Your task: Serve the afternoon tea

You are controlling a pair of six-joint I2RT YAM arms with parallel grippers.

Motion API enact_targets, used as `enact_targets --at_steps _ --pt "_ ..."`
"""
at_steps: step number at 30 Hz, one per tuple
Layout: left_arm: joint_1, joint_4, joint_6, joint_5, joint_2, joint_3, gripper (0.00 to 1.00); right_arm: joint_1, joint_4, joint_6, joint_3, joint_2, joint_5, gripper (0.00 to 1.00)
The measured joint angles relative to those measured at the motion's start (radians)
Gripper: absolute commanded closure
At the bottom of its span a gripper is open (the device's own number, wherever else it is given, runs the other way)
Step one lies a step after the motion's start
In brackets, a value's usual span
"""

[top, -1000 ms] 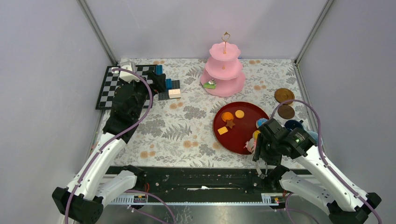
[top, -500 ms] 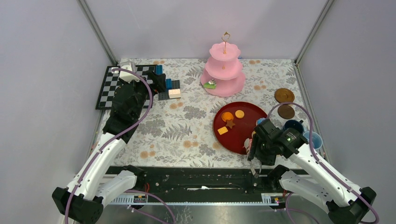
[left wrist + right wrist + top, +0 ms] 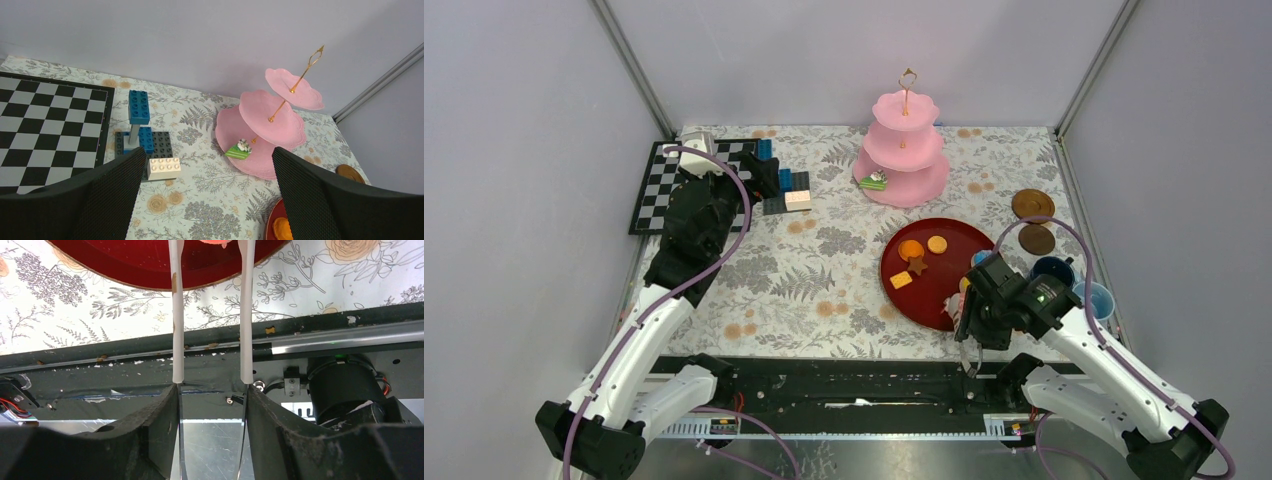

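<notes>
The pink three-tier stand (image 3: 904,150) stands at the back, also in the left wrist view (image 3: 260,107), with a green cake piece (image 3: 238,151) on its bottom tier. An orange donut (image 3: 910,249), a round biscuit (image 3: 937,243) and a square biscuit (image 3: 901,280) lie on the dark red tray (image 3: 944,295). Two blue cups (image 3: 1052,268) and two brown saucers (image 3: 1032,204) sit to the right. My right gripper (image 3: 972,322) is shut on the white tongs (image 3: 175,315), whose tips reach over the tray's near edge around something pink (image 3: 215,241). My left gripper (image 3: 209,165) is open and empty near the bricks.
A chessboard (image 3: 659,185) lies at the back left with a stack of toy bricks (image 3: 142,135) and a white brick (image 3: 163,168) beside it. The black metal rail (image 3: 300,340) runs along the table's near edge. Grey walls close in three sides.
My right arm has shifted a little left and down with the tongs, now covering the sweets at the tray's right rim. The left arm has not moved.
</notes>
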Motion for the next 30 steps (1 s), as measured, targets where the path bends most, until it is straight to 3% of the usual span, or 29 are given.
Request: enact_targets --at_steps 5,19,23,30 --pt "0.0 0.0 0.0 0.0 0.002 0.0 0.01 0.0 0.056 -0.01 0.001 0.016 -0.001 0.66" --pt "0.0 0.0 0.0 0.003 0.011 0.0 0.01 0.0 0.254 -0.053 0.06 0.121 -0.001 0.65" --pt "0.0 0.0 0.0 0.003 0.011 0.0 0.01 -0.001 0.336 -0.055 0.021 0.141 -0.004 0.56" --pt "0.0 0.0 0.0 0.003 0.011 0.0 0.01 -0.002 0.339 -0.07 0.001 0.141 -0.009 0.45"
